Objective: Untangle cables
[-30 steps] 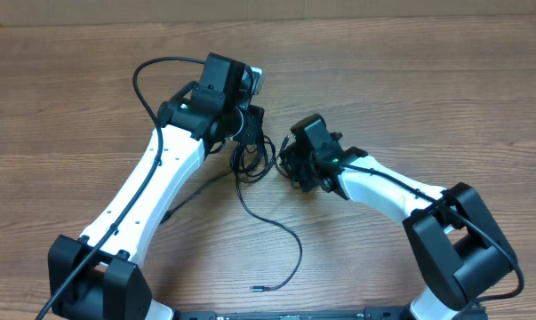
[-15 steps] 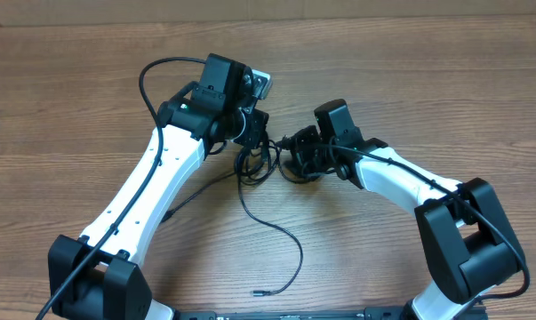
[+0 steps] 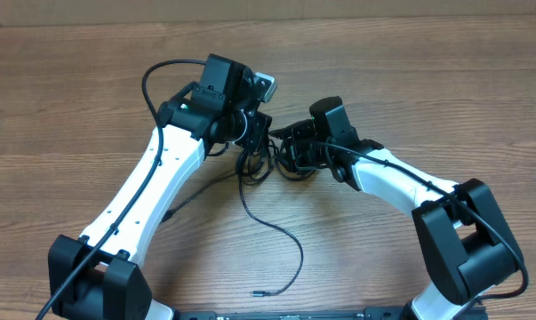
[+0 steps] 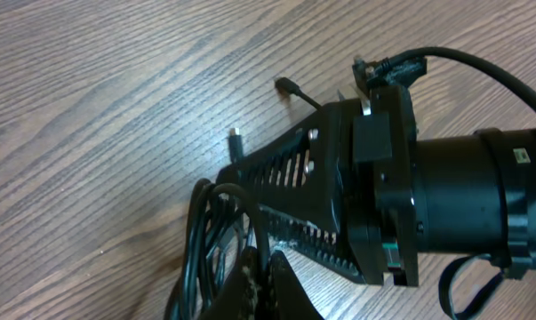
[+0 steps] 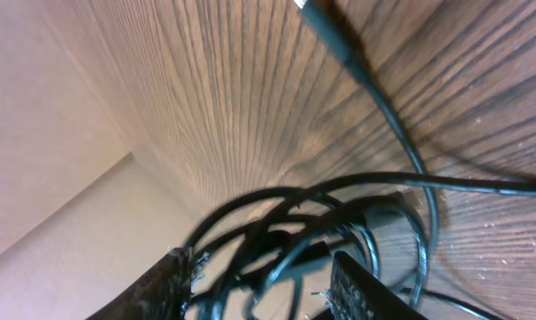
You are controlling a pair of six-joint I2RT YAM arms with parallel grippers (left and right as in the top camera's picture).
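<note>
Around the brown wooden table's middle: we see thin black tangled cables, one strand trailing toward the near edge.
Left gripper: clamped on the tangle.
Right gripper: fingers apart, loops between them.

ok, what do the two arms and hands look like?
Left arm and right arm: glossy white shells, black joint housings, a thick black wire along each. Left hand and right hand are black; the right's fingers are ribbed with slots.
</note>
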